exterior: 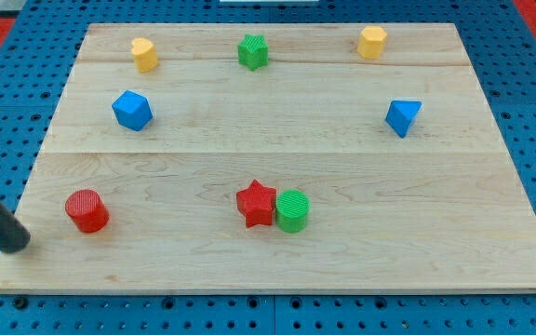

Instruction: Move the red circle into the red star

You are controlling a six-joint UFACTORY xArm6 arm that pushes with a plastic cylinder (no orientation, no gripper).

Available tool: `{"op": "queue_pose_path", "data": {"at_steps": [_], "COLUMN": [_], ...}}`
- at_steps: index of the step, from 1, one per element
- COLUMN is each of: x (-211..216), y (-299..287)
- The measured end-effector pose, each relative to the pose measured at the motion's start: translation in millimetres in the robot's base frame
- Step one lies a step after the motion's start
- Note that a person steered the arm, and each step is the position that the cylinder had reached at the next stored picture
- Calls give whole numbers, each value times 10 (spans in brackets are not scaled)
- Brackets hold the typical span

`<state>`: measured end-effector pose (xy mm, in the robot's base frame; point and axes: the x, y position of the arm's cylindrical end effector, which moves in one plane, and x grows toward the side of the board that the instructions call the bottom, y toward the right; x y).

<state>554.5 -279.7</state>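
tip [19, 244] — at board's [342, 270] left edge, left of red circle [87, 210] | no fingers, bare rod | red star [256, 203] touches green cylinder [293, 210] — open wood between circle and star

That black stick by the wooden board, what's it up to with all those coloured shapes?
It is a robot arm's pushing rod. My tip sits near the board's lower left corner, just to the view's left of the red circle, not touching it. The job is to slide that circle rightward into the red star, which sits mid-board, touching a green circle. The push hasn't visibly begun. The yellow, blue and green blocks further up are bystanders.
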Motion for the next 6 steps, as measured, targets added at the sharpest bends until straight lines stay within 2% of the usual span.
{"op": "queue_pose_path", "data": {"at_steps": [1,2,3,4,6], "x": [-334,-282,-178,15,145], "y": [391,1264,995,1008,2003]}}
